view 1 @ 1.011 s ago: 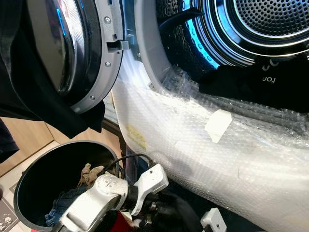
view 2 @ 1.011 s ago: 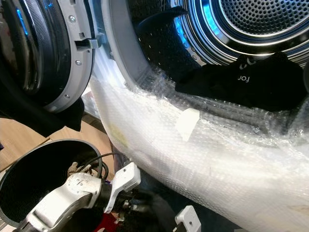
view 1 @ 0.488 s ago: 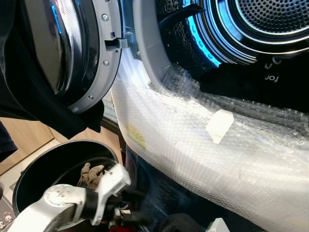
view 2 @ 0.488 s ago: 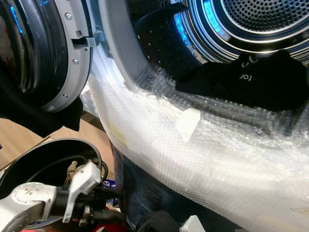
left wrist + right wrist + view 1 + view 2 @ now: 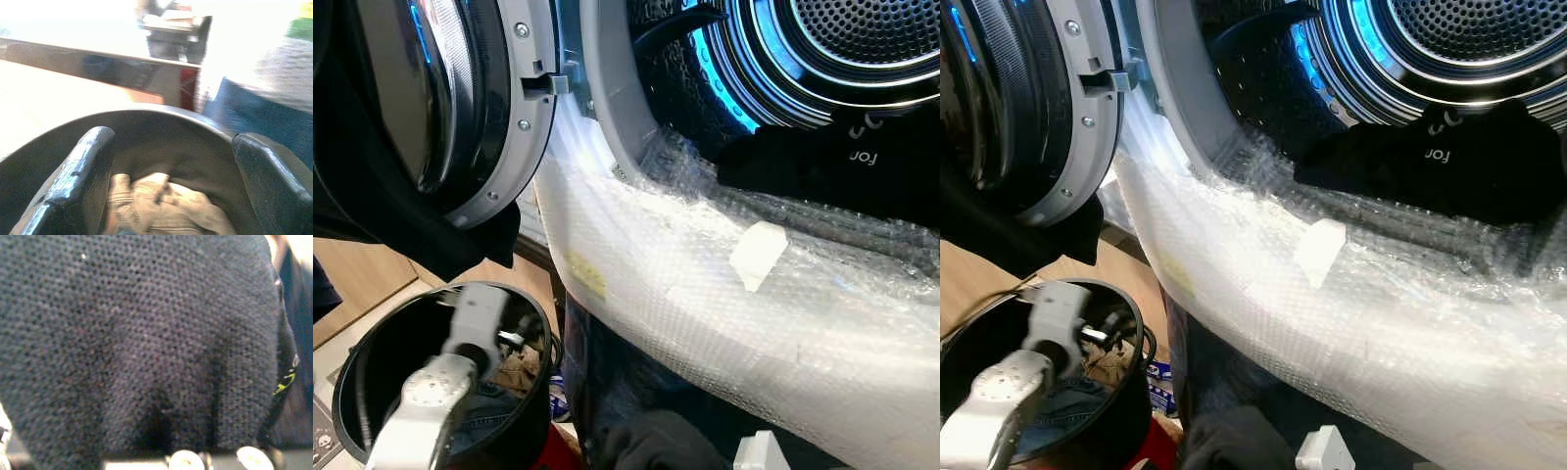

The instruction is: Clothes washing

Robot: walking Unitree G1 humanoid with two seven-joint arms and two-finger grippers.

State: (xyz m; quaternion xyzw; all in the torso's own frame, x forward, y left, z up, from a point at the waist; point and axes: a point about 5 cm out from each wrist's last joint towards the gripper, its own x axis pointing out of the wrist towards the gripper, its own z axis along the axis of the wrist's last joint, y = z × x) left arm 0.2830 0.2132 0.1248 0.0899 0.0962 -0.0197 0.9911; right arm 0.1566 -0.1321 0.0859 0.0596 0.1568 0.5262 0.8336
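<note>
Beige, soft crumpled cloth (image 5: 166,205) lies light and limp in the round black laundry bucket (image 5: 533,392); left claw (image 5: 168,196), fingers apart, should pinch its bunched fold at six o'clock.

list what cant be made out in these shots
- Right hand: the right wrist view is pressed against dark knit fabric, which hides its fingers.
- Bucket contents: the left arm blocks most of them in the eye views; a beige cloth shows, blurred, between the open left hand's fingers.
- Black garment in the drum: cut off by the edge.
</note>
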